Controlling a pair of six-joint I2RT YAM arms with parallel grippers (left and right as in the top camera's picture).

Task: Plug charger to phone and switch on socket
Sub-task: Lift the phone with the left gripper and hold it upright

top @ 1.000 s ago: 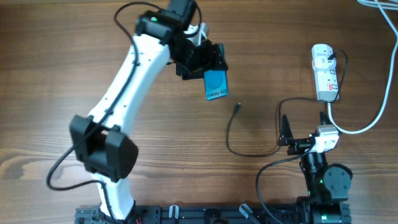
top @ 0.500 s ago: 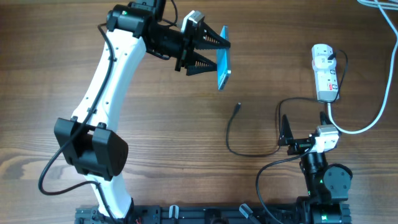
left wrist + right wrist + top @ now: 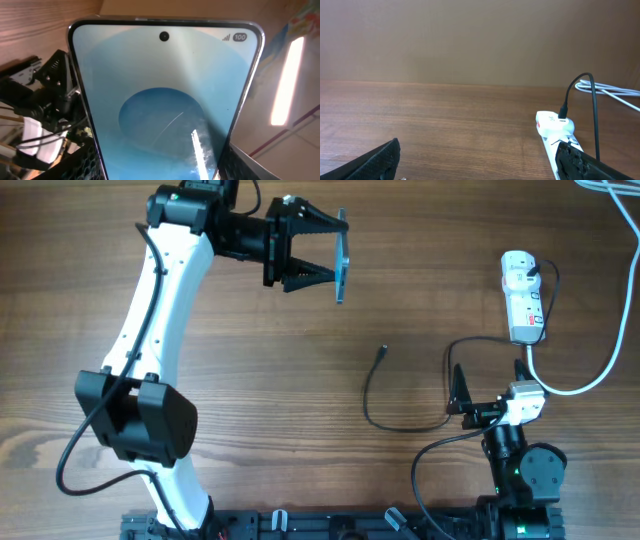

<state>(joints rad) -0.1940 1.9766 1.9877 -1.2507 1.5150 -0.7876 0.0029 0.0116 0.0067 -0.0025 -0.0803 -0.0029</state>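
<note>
My left gripper is shut on the phone and holds it on edge, raised above the far middle of the table. In the left wrist view the phone's cyan screen fills the frame between my fingers. The charger's black cable lies on the table, its connector tip free, below and to the right of the phone. The white socket lies at the right with a plug in it; it also shows in the right wrist view. My right gripper is open and empty near the front right.
A thick white cord runs from the socket toward the right edge and far corner. The cable's other end goes up to the socket's plug.
My left gripper has carried the phone up and turned it from flat-facing to on edge. The right arm has not moved.
</note>
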